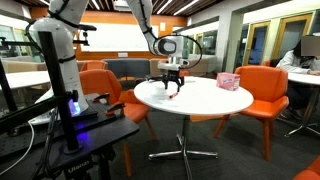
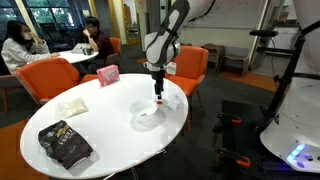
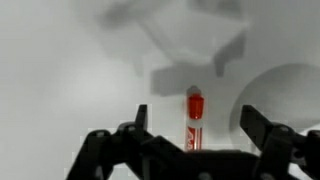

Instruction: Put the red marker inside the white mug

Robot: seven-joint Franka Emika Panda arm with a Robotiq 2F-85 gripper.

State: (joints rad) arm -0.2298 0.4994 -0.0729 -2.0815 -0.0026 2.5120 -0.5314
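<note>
- Black two-fingered gripper: jaws spread wide, clasping nothing. Both exterior views put it low over the table, pointing straight down.
- Thin red marker with a white printed band: sits between the fingers with clear space on either side, touching neither. It runs lengthwise away from the wrist camera.
- Exterior views show only a red speck just under the fingertips. It probably lies flat on the tabletop, but the wrist picture is too blurred to be sure.
- Small plain white mug: on the table just beside the gripper, on the side nearer that camera. It is pale on pale, and nothing red shows in it.
- Progress, my reading: the gripper is lined up over the marker but has not grasped it. Closing, lifting, carrying over the mug's rim and dropping all remain.
- Round white table: the mug sits close enough that the short carry looks unobstructed.
- Further out: pink patterned box near the far edge, white cloth, black foil bag. All sit well apart from marker and mug, none in the way.
- Orange chairs ring the table; seated people in the background.
</note>
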